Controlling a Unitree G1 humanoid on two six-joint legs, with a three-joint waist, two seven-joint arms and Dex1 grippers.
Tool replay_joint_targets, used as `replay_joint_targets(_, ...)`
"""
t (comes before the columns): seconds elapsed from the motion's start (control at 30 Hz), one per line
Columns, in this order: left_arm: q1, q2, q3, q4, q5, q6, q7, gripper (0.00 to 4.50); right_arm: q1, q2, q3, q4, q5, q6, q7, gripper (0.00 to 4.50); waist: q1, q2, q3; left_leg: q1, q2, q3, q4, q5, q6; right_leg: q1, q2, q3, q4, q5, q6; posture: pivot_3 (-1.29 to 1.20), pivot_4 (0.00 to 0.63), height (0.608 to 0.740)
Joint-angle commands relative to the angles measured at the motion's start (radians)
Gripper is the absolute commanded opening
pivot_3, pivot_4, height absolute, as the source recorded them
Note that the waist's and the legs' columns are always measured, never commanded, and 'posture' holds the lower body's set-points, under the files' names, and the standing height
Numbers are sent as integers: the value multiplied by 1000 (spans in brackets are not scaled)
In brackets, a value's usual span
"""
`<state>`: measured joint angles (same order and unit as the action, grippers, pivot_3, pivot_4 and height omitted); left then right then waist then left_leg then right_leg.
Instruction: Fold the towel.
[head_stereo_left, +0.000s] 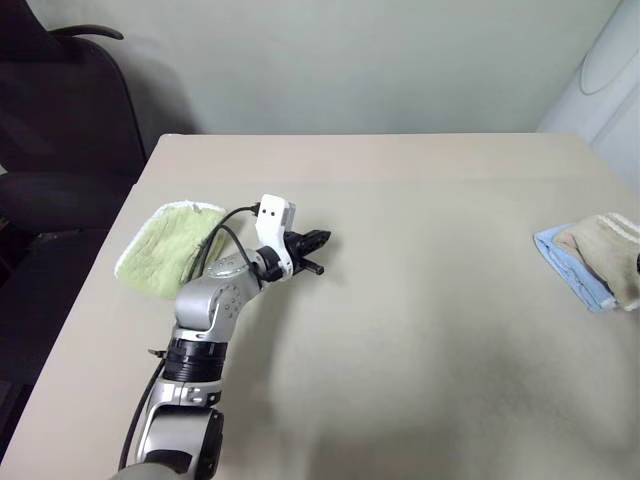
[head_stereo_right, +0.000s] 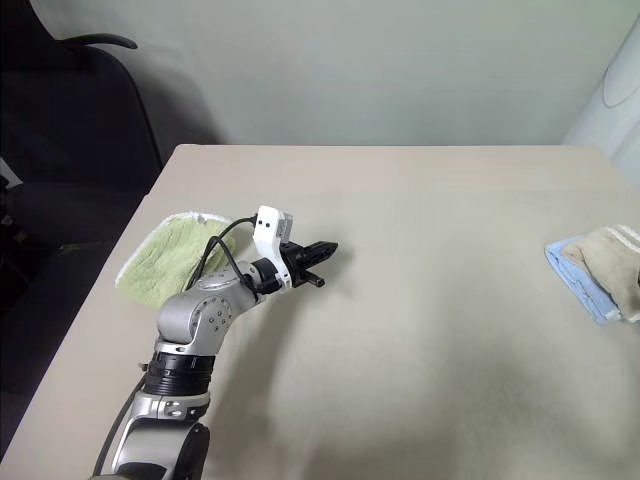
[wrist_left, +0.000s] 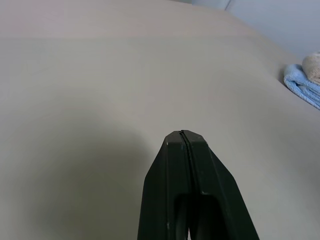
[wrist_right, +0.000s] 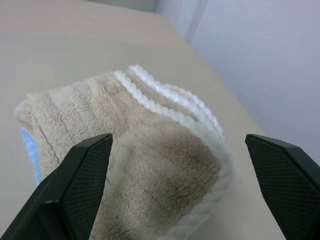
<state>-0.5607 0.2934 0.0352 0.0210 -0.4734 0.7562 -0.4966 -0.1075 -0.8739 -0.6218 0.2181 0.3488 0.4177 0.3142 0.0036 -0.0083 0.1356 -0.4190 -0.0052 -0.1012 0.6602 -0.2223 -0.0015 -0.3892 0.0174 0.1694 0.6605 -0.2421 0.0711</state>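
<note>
- A wide beige table (head_stereo_left: 400, 330) is seen across both head views, with a pale wall behind it and a dark office chair (head_stereo_left: 60, 120) off its far left corner.
- The left arm is stretched out over the left half of the table; its left gripper (head_stereo_left: 318, 240) is pointed toward the table's middle and hangs above bare surface.
- In the left wrist view the two black fingers (wrist_left: 172, 190) are seen pressed flat together, with nothing between them; this closure is harder to read from the head views.
- A light green towel (head_stereo_left: 165, 250) lies flat near the table's left edge, partly hidden behind the left arm.
- The towel (head_stereo_left: 610, 255), beige and ribbed, is bunched at the table's right edge, resting on top of a light blue towel (head_stereo_left: 575, 265).
- The towel's white stitched edging and folded-over layers are made out best in the right wrist view.
- There the right gripper (wrist_right: 200, 150) is seen spread wide, one finger on each side of the towel, gripping nothing.
</note>
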Motion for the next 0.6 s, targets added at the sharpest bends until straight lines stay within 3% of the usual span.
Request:
replay_joint_targets(0.03,-15,-3,7,-12,3,-26,-8,0,-2,-9,-43,-40,-8,-13,-3,4491,1,0,0,0,0,0,0,0,0,0,0,0,0,0,0,0,150,735)
replay_joint_targets(0.5,-37,-1,1,33,27,-44,0,0,21,-8,-39,-72,-41,-39,-22,4491,3,0,0,0,0,0,0,0,0,0,0,0,0,-1,1,0,150,735)
replay_joint_targets(0.57,-110,22,-54,186,194,-239,76,0,37,9,94,-254,-192,-207,-65,4491,3,2,1,0,0,0,0,0,0,0,0,0,0,-1,1,0,150,735)
replay_joint_targets(0.6,-121,51,-79,221,275,-303,117,0,-15,38,265,-303,-316,-308,-72,4491,-1,3,2,0,0,-1,1,0,0,-1,0,0,1,0,1,0,150,735)
